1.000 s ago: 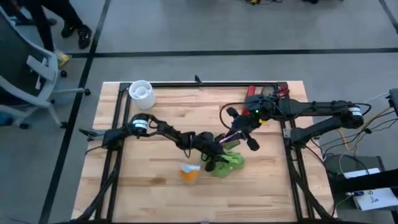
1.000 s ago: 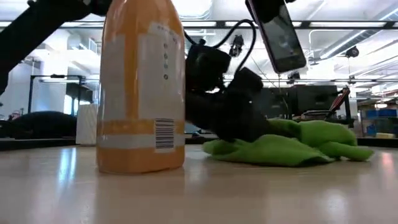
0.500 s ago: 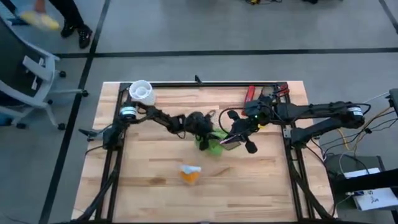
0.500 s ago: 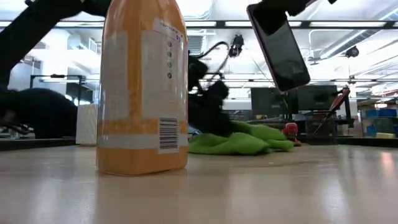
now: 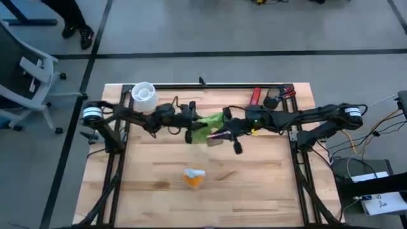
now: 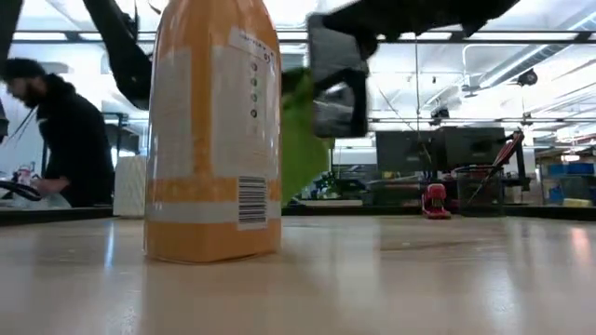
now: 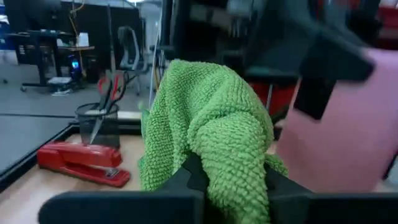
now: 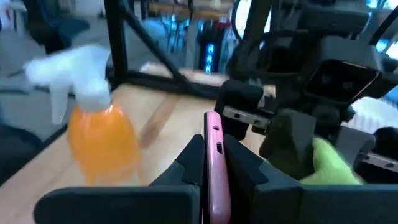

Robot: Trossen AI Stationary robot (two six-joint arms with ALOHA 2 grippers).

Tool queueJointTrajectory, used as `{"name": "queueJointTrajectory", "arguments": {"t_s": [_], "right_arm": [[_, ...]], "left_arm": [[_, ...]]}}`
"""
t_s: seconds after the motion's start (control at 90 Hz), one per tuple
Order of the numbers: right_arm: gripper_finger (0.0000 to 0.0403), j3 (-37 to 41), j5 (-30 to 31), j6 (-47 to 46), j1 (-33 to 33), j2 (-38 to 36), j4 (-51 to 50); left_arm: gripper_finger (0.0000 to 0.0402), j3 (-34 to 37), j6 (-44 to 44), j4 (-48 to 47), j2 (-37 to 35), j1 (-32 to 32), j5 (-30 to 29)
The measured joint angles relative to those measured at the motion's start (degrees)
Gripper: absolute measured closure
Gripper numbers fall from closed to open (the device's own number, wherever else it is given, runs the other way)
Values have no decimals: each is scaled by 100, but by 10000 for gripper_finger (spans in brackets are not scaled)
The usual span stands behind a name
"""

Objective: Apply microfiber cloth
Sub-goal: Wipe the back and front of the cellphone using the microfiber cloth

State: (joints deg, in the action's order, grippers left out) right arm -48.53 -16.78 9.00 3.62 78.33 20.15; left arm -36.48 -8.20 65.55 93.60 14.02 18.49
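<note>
The lime-green microfiber cloth (image 5: 208, 123) hangs bunched above the table's far middle, with my left gripper (image 5: 193, 132) shut on it. In the low view the cloth (image 6: 300, 140) shows behind the orange spray bottle (image 6: 212, 130). My right gripper (image 5: 227, 131) is shut on the phone (image 5: 218, 135), whose pink back (image 7: 348, 137) stands close beside the cloth. I cannot tell whether cloth and phone touch. My left gripper pinches a bunched fold of the cloth (image 7: 227, 165) between its two fingers, several layers thick. The cloth bulges out beyond the fingers and is lifted clear of the table. My right gripper pinches the phone (image 8: 214, 146) between its two fingers, one on each flat face. The phone shows edge-on and is clear of the table.
The spray bottle (image 5: 194, 177) stands upright near the table's middle front. A white cup (image 5: 144, 94) sits at the far left corner. A red stapler (image 5: 256, 95) and a holder with scissors (image 7: 99, 124) stand at the far right.
My left gripper has lifted the cloth off the table and carried it toward the far edge and to the left; the cloth now hangs clear. My right gripper has moved left with the phone, which has come lower and next to the cloth.
</note>
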Motion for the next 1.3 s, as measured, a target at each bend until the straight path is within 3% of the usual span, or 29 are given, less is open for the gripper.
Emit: {"name": "queueJointTrajectory", "arguments": {"t_s": [0.389,0.533,0.889,1.3], "right_arm": [[388,-68,1144,922,-125,896,2185],[388,-165,1297,1385,-177,854,2196],[391,-151,1456,1910,-189,-87,1610],[391,-153,1429,2363,-223,356,1551]], "left_arm": [[380,-213,-1946,345,-469,0,-534],[380,-251,-2486,292,-434,17,-560],[380,-229,-3706,412,-448,26,-196],[380,-621,-5288,454,-448,2,207]]}}
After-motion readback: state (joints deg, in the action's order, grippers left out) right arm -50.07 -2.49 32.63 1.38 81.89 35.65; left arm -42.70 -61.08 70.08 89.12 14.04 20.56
